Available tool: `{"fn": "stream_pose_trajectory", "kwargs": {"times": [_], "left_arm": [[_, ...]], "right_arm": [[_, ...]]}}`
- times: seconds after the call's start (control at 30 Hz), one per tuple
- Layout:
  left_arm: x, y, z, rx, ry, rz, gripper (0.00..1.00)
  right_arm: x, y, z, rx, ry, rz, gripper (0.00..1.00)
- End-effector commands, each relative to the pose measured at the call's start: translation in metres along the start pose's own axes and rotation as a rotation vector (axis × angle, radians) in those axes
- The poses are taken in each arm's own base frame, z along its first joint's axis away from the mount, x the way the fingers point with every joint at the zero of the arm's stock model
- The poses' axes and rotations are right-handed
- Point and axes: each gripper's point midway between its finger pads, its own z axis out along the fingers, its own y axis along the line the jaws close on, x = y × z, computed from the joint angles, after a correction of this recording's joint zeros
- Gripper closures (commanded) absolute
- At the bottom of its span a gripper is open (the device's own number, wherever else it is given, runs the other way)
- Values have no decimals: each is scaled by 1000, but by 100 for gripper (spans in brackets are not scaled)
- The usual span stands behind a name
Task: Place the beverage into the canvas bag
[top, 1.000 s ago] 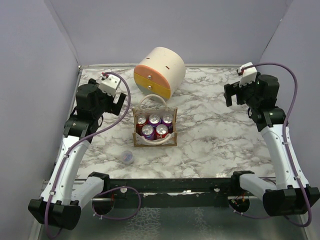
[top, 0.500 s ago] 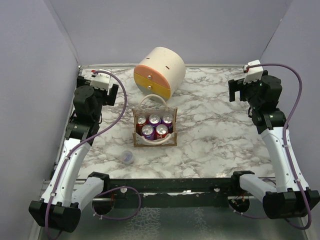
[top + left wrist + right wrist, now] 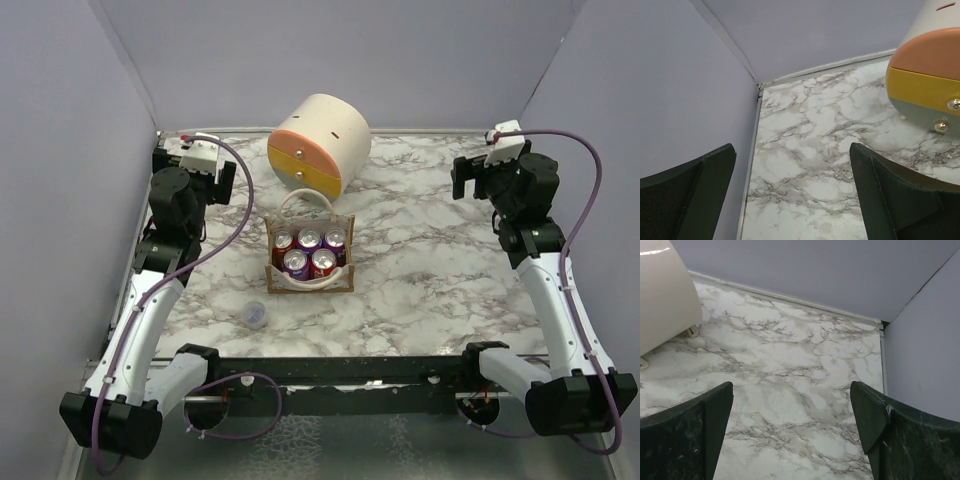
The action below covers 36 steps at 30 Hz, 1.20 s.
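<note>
The tan canvas bag (image 3: 312, 284) with white loop handles stands mid-table in the top view and holds several purple and red beverage cans (image 3: 310, 240) upright. My left gripper (image 3: 222, 182) is raised near the far left corner, well away from the bag. In the left wrist view it (image 3: 792, 150) is open and empty above bare marble. My right gripper (image 3: 463, 178) is raised at the far right. In the right wrist view it (image 3: 791, 387) is open and empty. The bag is out of both wrist views.
A large cream cylinder with orange and yellow drawers (image 3: 318, 143) lies behind the bag; it also shows in the left wrist view (image 3: 930, 75) and the right wrist view (image 3: 665, 295). A small purple-and-white round object (image 3: 256, 315) lies near the front left. Grey walls enclose the table.
My left gripper has swung back toward the far left corner. My right gripper has moved slightly back and up. The bag and cans have not moved.
</note>
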Motion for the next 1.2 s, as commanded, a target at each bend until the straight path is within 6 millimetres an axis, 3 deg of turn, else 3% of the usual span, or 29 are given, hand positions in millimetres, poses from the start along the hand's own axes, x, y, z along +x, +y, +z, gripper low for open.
{"fn": "stream_pose_trajectory", "kwargs": {"times": [0.0,0.5,0.87,1.17], "left_arm": [[-14,7,-4,-20,-33,-54,1],[-19,13,-18,-39,-62,-116,1],[-10,5,-31,39,-64,-105,1],[-6,3,-27,53,-39,-108,1]], "right_arm": [[-5,4,-6,-21,-51,-16,0],[-5,-9,-41,73,-99,-49,0],[7,11,-49,-22,-100,-47,0],[12,15,-50,-40,-101,-63,0]]}}
